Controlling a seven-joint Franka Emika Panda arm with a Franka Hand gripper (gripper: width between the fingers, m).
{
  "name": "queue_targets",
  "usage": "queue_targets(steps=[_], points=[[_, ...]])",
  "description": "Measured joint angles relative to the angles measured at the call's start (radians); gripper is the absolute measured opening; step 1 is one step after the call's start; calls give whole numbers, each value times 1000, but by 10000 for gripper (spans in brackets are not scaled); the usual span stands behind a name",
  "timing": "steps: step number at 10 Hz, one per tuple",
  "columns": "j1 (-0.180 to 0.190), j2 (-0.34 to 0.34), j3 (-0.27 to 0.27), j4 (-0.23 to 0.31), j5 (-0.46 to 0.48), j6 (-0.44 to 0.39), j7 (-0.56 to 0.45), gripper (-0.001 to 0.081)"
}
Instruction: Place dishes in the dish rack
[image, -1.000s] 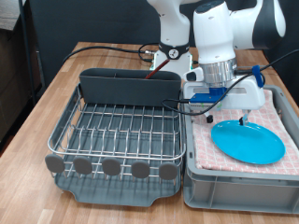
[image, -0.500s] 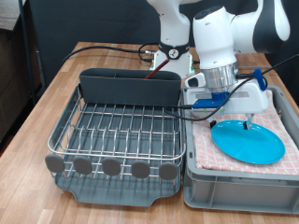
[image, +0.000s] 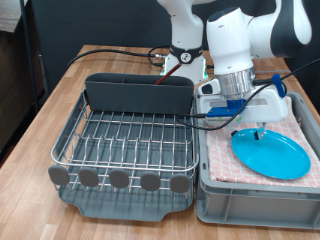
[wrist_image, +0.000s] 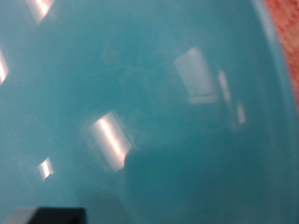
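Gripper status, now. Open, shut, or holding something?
Gripper: right over the light-blue plate lying on the pink checked cloth; partly open and closing, and no grasp shows.

plate (image: 270, 154) on cloth (image: 296, 122) in bin (image: 255, 198) | dish rack (image: 125, 142) at exterior view's left

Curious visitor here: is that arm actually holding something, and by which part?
Not yet: the gripper is at the plate's far rim, but no grip shows.
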Motion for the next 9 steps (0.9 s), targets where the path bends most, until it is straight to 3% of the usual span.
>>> queue_targets(steps=[1, 3, 4, 5, 7, 9], points=[[2, 1, -4, 1, -10, 0, 10, 443], [9, 1, -16, 1, -62, 0, 57, 101], [14, 1, -26, 3, -97, 0, 90, 101], [18, 1, -34, 5, -132, -1, 121, 51], [31, 0, -56, 6, -209, -4, 187, 51], [66, -6, -110, 6, -346, -11, 304, 50]])
